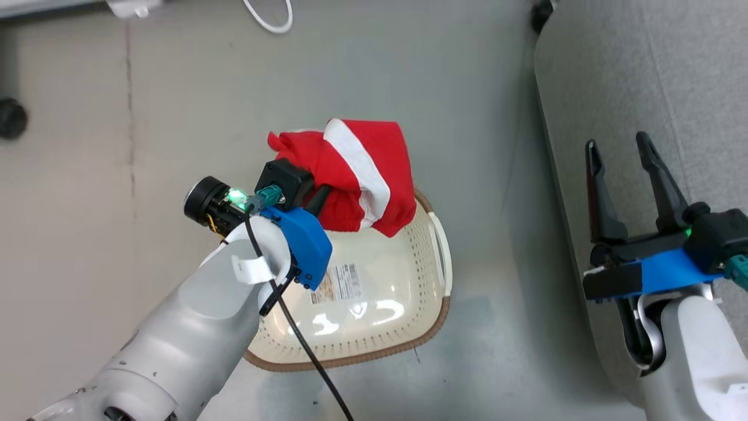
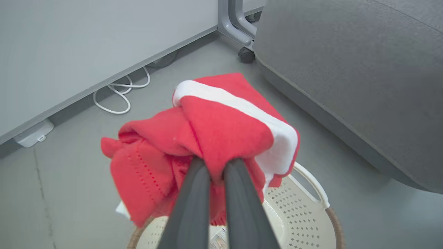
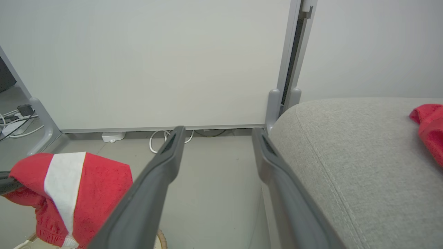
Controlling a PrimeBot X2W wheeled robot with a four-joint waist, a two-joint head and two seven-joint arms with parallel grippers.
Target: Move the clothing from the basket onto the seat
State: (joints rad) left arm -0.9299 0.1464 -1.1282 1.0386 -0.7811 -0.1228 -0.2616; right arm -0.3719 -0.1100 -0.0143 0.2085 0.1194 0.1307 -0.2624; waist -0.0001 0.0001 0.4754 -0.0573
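**Red garment (image 1: 362, 175) held above the basket (image 1: 418, 251)**

The left gripper (image 2: 216, 162) is clamped on the bunched red garment, which hangs over the cream basket's far edge. Further right, the right gripper (image 1: 617, 140) hovers over the grey seat (image 1: 643, 70), fingers spread apart. A second red garment (image 3: 427, 128) lies on that seat.

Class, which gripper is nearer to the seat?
Right. The right gripper is over the seat's edge, fingers open. The left gripper is farther off, above the basket, shut on a red garment.
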